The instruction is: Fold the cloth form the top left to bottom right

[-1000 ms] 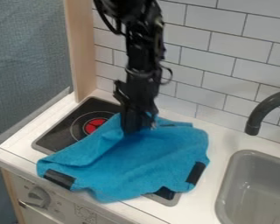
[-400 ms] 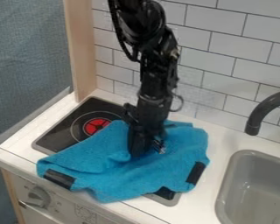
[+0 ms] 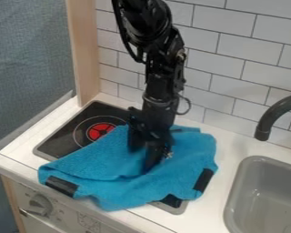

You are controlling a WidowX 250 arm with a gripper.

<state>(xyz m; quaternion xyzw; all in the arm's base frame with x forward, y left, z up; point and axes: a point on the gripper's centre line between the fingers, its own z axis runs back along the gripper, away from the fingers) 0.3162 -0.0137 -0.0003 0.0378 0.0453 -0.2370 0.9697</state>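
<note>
Toy kitchen — stove [image 3: 75,136], sink [image 3: 262,200], tap [image 3: 274,113].

From my end I'm looking down at a white counter [image 3: 234,144], with a thin dark seam [image 3: 26,166] running along near its front edge. Set into it on the left I see a black cooktop [image 3: 60,142] with a grey rim, and a red ring [image 3: 100,131] on its surface. A blue cloth [image 3: 117,193] lies rumpled over much of the cooktop and onto the white around it, its near edge reaching the front strip. I can make out one black patch at the cloth's near left corner and another along its right side. To the right, apart from the cloth, a grey sink [image 3: 264,159] is sunk into the counter.
</note>
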